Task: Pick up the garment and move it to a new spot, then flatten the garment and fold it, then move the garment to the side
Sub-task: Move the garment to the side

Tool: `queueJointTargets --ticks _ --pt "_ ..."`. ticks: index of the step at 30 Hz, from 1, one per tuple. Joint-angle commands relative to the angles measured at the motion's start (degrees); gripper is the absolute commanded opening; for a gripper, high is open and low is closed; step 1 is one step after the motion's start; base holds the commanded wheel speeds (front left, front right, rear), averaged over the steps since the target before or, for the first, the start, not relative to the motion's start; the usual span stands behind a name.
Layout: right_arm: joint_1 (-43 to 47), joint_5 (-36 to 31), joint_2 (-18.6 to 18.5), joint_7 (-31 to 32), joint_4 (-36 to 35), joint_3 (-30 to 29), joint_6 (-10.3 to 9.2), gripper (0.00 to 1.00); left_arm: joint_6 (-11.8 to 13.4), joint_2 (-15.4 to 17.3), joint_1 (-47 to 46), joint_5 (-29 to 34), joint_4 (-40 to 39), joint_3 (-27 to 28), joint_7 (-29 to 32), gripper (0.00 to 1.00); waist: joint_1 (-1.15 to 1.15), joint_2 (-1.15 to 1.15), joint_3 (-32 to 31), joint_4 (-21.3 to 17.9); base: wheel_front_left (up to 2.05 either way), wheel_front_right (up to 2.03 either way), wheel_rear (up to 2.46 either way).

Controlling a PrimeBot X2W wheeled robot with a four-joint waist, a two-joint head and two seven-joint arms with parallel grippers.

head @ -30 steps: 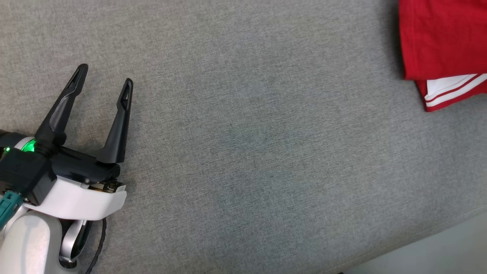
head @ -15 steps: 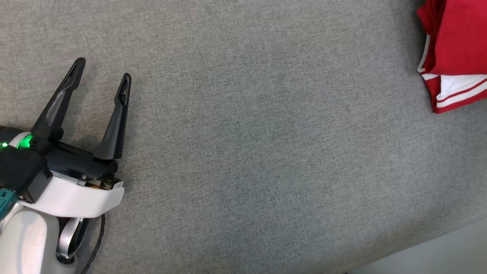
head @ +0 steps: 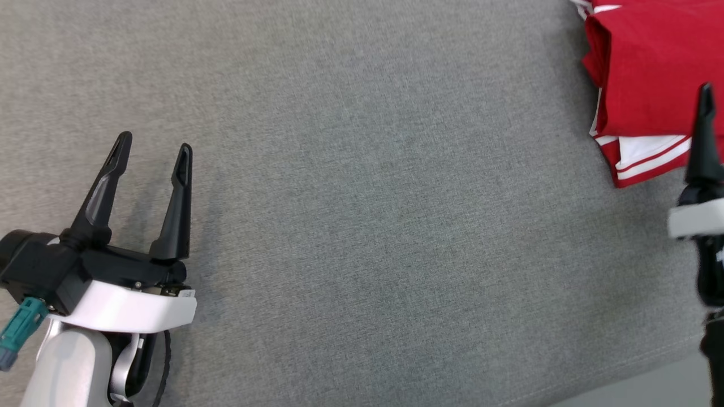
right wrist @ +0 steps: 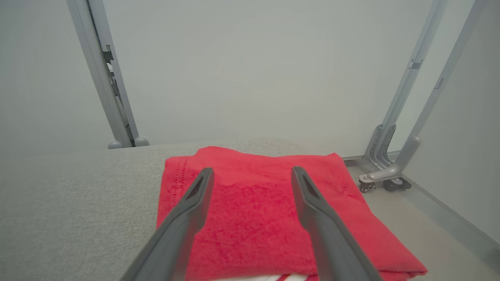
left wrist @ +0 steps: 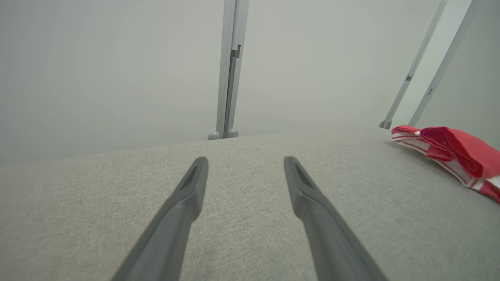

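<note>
The garment (head: pixel 650 73) is a red shirt with white stripes, lying folded on the grey surface at the far right. It also shows in the left wrist view as a low red bundle (left wrist: pixel 457 150). My right gripper (right wrist: pixel 252 171) hovers open just above the garment (right wrist: pixel 254 218), holding nothing. One of its dark fingers (head: pixel 703 141) stands at the head view's right edge, over the garment's near edge. My left gripper (head: pixel 155 141) rests open and empty at the lower left, far from the garment, its fingers (left wrist: pixel 187 195) spread over bare fabric.
The grey fabric-covered table (head: pixel 367 226) stretches between the two arms. Its near edge (head: pixel 639 379) runs along the lower right, with pale floor beyond. Metal frame posts (right wrist: pixel 117 109) and a caster foot (right wrist: pixel 384 181) stand past the far side.
The head view has shifted. A finger of my right gripper has come into it at the right edge. The garment's left edge has gone from flat to slightly bunched.
</note>
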Motion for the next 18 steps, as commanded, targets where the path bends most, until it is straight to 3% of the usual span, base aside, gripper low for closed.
queueJointTargets --ticks 1,8,18 --pt "2.73 -0.56 1.60 -0.21 -2.08 1.05 -0.02 1.00 0.48 -0.52 0.85 -0.53 0.72 0.17 -0.77 1.00 0.00 0.00 -3.01 1.59 0.00 0.00 0.00" --pt "8.73 -2.75 5.45 -0.21 -8.05 4.41 -0.02 1.00 1.53 -1.96 2.86 -2.23 2.94 0.91 -2.53 1.00 0.00 0.00 -7.19 4.93 0.00 0.00 0.00" --pt "13.89 -4.64 7.33 1.83 -14.09 6.33 -0.02 1.00 2.51 -3.73 6.25 -4.54 6.32 2.63 -4.35 1.00 0.00 0.00 -12.20 10.94 0.00 0.00 0.00"
